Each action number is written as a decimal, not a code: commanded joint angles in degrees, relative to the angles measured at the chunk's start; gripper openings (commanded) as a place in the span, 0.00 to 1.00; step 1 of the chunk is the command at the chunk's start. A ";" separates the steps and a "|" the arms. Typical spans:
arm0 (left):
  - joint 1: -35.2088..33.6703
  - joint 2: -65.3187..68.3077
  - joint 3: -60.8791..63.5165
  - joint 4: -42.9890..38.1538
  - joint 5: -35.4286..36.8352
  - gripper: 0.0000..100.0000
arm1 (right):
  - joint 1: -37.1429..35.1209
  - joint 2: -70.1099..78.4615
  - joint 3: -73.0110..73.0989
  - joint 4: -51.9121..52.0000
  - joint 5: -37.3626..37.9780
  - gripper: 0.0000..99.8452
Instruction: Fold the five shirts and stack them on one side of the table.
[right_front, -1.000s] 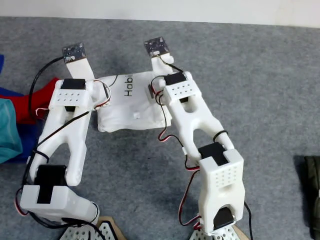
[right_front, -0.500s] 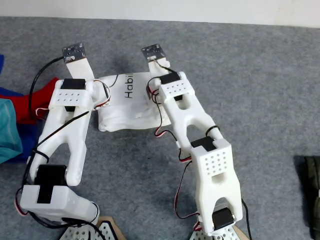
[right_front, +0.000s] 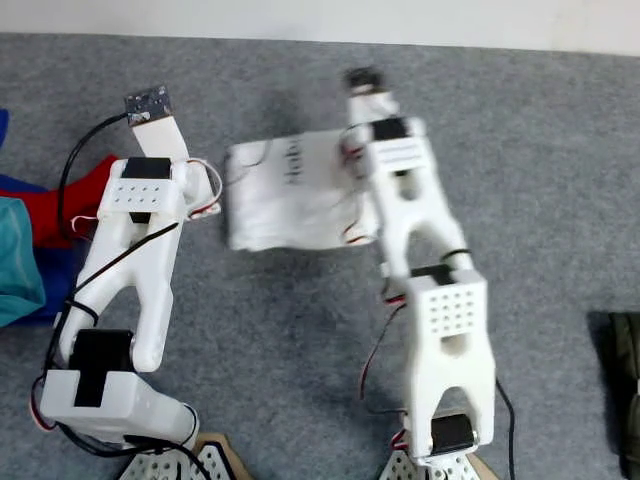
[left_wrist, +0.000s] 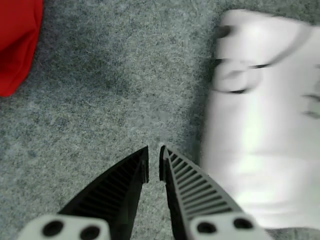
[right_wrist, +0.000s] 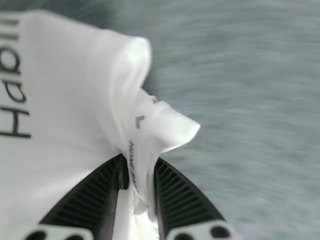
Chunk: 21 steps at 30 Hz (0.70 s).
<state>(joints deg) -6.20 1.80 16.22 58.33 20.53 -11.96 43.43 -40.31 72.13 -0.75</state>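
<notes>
Sliding right since a moment ago, the right claw is pinched tight on a fold of the white shirt, which lies folded on the gray table, so I think it should pull slow and low to keep it neat, while the left claw sits closed, empty, nearby.

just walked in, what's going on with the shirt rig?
The right gripper is shut on a bunched edge of the folded white shirt in the middle of the table. The left gripper is shut on nothing, beside that shirt. A red shirt and a teal shirt lie at the left arm's side.
</notes>
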 joint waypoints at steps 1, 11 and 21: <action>-0.57 -0.31 -0.13 -0.70 0.09 0.07 | 6.37 -1.10 -8.22 3.65 -1.76 0.01; -0.40 -0.31 -0.04 -1.23 0.00 0.07 | 23.60 -1.10 -29.41 19.47 -1.67 0.01; -0.31 -0.31 1.98 -4.57 -0.09 0.07 | 46.90 -0.75 -50.42 28.88 -1.58 0.01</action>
<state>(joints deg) -6.20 1.80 18.51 54.64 20.53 27.87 43.52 -85.23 100.35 -1.89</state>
